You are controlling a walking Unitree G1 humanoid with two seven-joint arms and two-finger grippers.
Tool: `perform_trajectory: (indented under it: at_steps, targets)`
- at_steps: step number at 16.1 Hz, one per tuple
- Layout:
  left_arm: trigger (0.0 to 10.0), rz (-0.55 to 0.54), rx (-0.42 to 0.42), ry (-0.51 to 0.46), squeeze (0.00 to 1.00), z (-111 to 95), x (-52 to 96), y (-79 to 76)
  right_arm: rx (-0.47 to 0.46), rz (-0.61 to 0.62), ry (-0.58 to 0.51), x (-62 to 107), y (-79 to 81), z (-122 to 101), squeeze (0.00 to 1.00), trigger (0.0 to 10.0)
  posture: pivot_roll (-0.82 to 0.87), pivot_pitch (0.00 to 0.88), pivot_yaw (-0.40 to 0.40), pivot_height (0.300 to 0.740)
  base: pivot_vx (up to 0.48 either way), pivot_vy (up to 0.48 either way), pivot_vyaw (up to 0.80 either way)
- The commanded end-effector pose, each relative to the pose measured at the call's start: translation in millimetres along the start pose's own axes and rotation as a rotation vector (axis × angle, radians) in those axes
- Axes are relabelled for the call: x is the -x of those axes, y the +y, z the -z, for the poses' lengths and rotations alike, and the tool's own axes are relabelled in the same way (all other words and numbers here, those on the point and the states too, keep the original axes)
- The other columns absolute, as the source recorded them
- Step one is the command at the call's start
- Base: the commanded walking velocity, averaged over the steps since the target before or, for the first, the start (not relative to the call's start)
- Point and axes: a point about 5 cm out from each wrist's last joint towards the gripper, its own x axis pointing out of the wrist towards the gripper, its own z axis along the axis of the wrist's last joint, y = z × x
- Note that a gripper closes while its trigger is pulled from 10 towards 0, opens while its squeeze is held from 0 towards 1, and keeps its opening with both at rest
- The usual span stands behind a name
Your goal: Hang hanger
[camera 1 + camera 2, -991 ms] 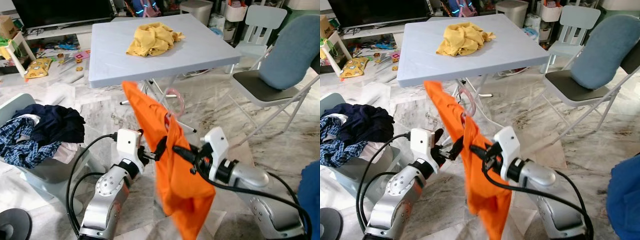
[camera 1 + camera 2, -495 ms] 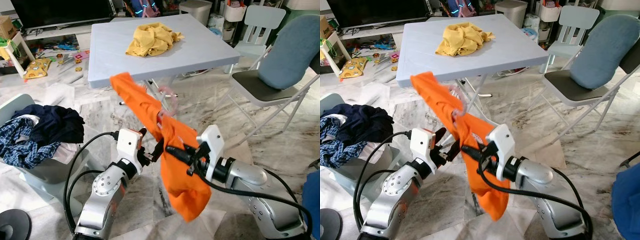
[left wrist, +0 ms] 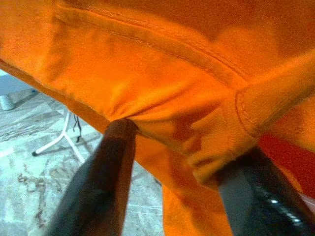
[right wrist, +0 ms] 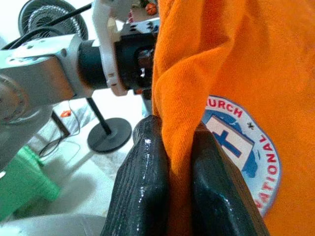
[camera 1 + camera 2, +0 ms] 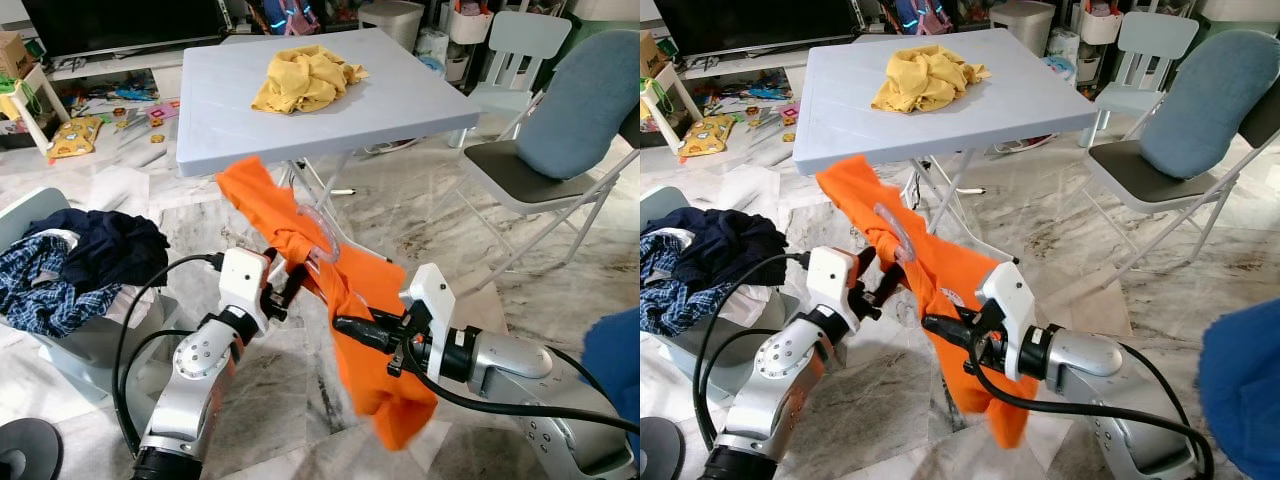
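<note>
You've got the orange shirt (image 5: 350, 300) strung between both claws, low in front of the robot at about 6 o'clock from the grey surface (image 5: 210, 110) — held apart so the garment stays spread on the clear hanger (image 5: 318, 238), I'd guess. Left claw (image 5: 283, 287): arm raised, fingers a little apart with a fold of shirt near the collar between them. Right claw (image 5: 348, 326): forearm reaching across toward the left, fingers (image 4: 147, 172) pinched tight on cloth beside the printed badge (image 4: 236, 142). Nothing to hang it on in sight yet.
</note>
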Motion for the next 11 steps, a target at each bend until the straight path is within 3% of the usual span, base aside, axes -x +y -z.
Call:
perform_trajectory:
  at_steps: [1, 5, 6, 11]
  targets:
    - [0.0, -0.078, -0.033, 0.032, 0.00, 4.5, 3.0, 15.9, 0.035, -0.065, -0.020, 1.4, 7.6, -8.7, 0.00, 10.0, -0.15, 0.022, 0.013, 0.740, 0.000, 0.000, 0.00]
    - [0.0, -0.170, -0.067, 0.047, 0.00, 5.9, 6.1, 34.7, 0.056, -0.080, 0.065, 13.8, 5.2, 3.4, 0.00, 10.0, -0.15, 0.025, 0.015, 0.740, 0.000, 0.000, 0.00]
    - [0.0, -0.189, -0.068, 0.049, 0.00, 6.0, 6.5, 38.9, 0.103, 0.021, 0.121, 19.9, -10.5, 11.9, 0.00, 10.0, -0.15, 0.025, 0.015, 0.740, 0.000, 0.000, 0.00]
    - [0.0, -0.164, -0.061, 0.043, 0.00, 8.1, 5.4, 30.3, 0.170, 0.116, 0.160, 21.3, -27.3, 16.1, 0.00, 10.0, -0.15, 0.025, 0.016, 0.740, 0.000, 0.000, 0.00]
